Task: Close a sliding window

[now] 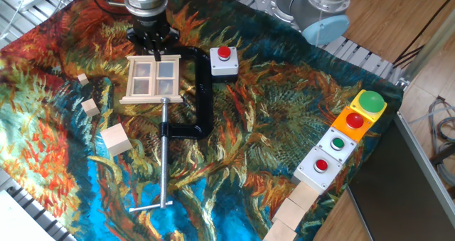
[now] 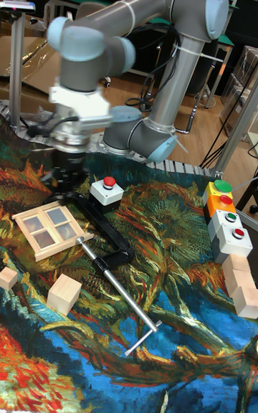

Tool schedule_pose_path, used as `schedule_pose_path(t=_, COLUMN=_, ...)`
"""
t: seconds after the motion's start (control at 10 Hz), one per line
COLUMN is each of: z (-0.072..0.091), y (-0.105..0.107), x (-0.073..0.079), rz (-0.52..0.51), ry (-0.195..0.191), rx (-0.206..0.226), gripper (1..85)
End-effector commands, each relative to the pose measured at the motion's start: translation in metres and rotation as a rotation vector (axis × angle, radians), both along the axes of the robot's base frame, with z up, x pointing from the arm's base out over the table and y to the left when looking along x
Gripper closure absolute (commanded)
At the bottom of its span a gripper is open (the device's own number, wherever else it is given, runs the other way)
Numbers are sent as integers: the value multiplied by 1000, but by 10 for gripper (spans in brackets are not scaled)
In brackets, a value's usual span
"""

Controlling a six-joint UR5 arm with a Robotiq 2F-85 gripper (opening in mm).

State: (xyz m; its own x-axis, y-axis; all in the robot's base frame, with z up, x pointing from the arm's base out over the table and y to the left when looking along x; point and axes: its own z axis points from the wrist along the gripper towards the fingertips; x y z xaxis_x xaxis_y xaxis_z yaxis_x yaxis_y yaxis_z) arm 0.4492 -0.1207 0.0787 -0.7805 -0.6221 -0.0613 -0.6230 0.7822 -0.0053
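Observation:
The sliding window (image 1: 151, 79) is a small pale wooden frame with two columns of panes, lying flat on the patterned cloth; it shows too in the tall fixed view (image 2: 49, 226). My gripper (image 1: 152, 50) hangs just behind the window's far edge, near the middle of that edge, pointing down. Its black fingers (image 1: 158, 55) stand together with nothing between them. In the tall fixed view the gripper (image 2: 63, 185) sits just behind the frame's back corner. Whether the fingertips touch the frame I cannot tell.
A black C-clamp (image 1: 202, 92) with a long metal rod (image 1: 165, 156) lies against the window's right and near sides. A grey box with a red button (image 1: 224, 62) stands to the right. Wooden cubes (image 1: 116, 139) lie to the left. Coloured button boxes (image 1: 348, 131) line the right edge.

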Motion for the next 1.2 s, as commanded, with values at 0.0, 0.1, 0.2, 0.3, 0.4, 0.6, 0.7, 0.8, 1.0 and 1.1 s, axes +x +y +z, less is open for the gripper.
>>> schedule_pose_path(t=0.0, z=23, y=86, x=10, rz=-77, ry=-23, rx=65, gripper=843)
schedule_pose_path(t=0.1, z=17, y=84, x=0, rz=-85, ry=-12, rx=29, gripper=843)
schedule_pose_path(t=0.2, z=16, y=55, x=-4, rz=-33, ry=-2, rx=-82, gripper=843)
schedule_pose_path(t=0.3, z=16, y=54, x=-2, rz=16, ry=-7, rx=-90, gripper=843)
schedule_pose_path(t=0.4, z=17, y=54, x=5, rz=61, ry=-37, rx=-90, gripper=843)
schedule_pose_path(t=0.6, z=16, y=54, x=16, rz=114, ry=-111, rx=-50, gripper=843)
schedule_pose_path(t=0.7, z=20, y=67, x=20, rz=102, ry=-103, rx=-19, gripper=843)
schedule_pose_path(t=0.8, z=27, y=82, x=33, rz=91, ry=-80, rx=-17, gripper=843)
schedule_pose_path(t=1.0, z=31, y=112, x=53, rz=64, ry=-41, rx=-5, gripper=843)
schedule_pose_path(t=1.1, z=31, y=116, x=55, rz=60, ry=-32, rx=-24, gripper=843)
